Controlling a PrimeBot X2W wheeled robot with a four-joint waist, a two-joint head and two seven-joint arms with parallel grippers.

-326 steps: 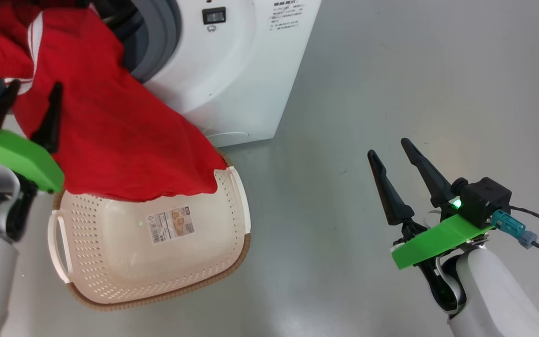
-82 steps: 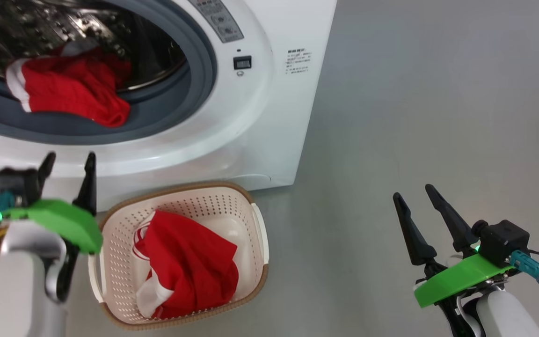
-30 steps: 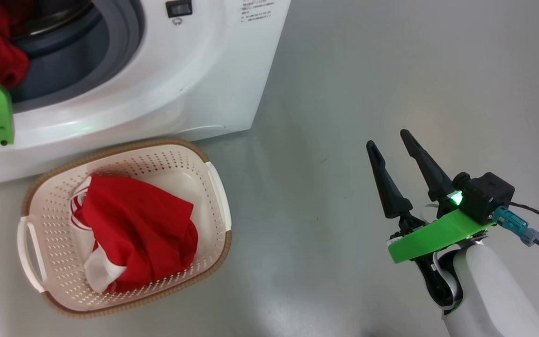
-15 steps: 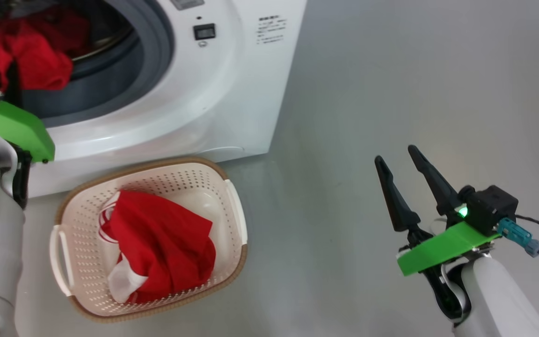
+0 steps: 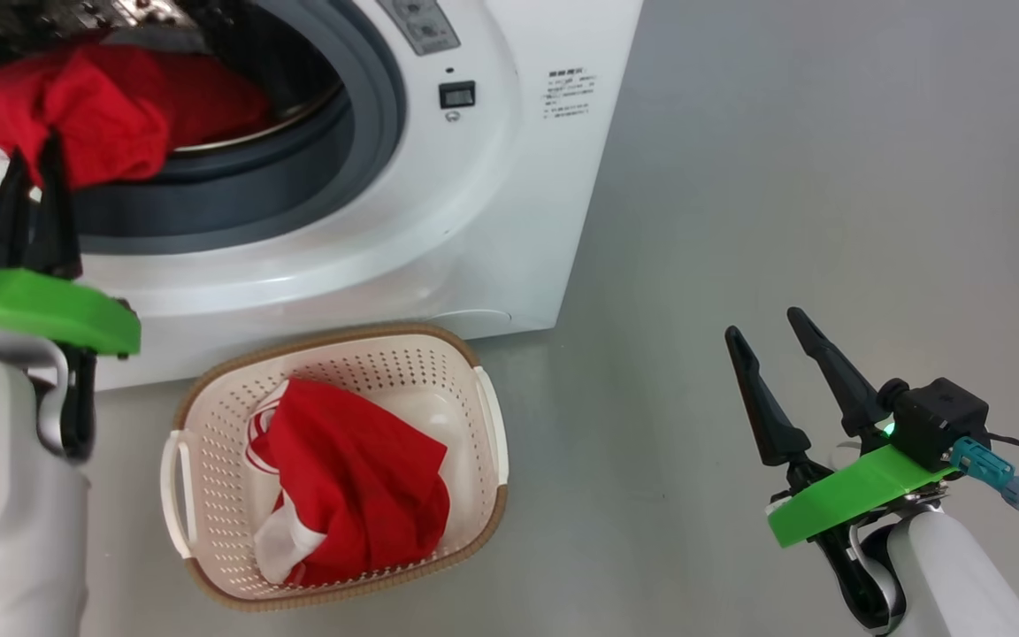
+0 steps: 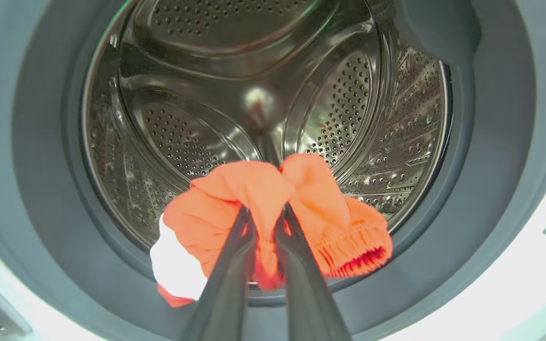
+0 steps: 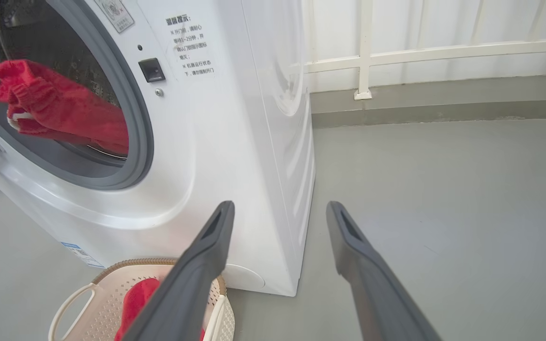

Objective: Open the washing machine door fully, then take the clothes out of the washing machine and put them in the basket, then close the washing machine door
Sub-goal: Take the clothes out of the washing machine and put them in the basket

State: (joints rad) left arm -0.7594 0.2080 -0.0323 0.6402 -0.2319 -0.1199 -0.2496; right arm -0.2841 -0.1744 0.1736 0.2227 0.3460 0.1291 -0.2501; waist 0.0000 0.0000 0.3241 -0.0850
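Left hand (image 5: 34, 155) is clamped on a bunched-up piece of the clothes (image 5: 94, 115), right at the mouth of the washing machine (image 5: 492, 177). In the left wrist view the two fingers (image 6: 235, 255) are pinched together on a fold of the red fabric. The rest of it balloons out either side of them, white trim hanging at the lower left, with the steel drum (image 6: 183, 137) behind.

So the relation that matters is hand to basket (image 5: 324, 341). The basket sits on the floor (image 5: 784, 177) right against the front of the machine, below the door opening. From the left hand it's down and a bit towards the robot's right. Its long side runs roughly along the front of the machine, and it already holds one red garment (image 5: 359, 487) with room beside it.

My guess for the next move is pull back out of the opening, swing slightly right, lower, let go. The garment is a compact wad and not a long trailing thing, so it should clear the grey rubber ring (image 5: 333, 168) fine.

Right hand (image 5: 762, 322) is well off to the right over bare floor, fingers apart and holding nothing. The left is clearly the nearer arm to the basket, and it has the cloth anyway.
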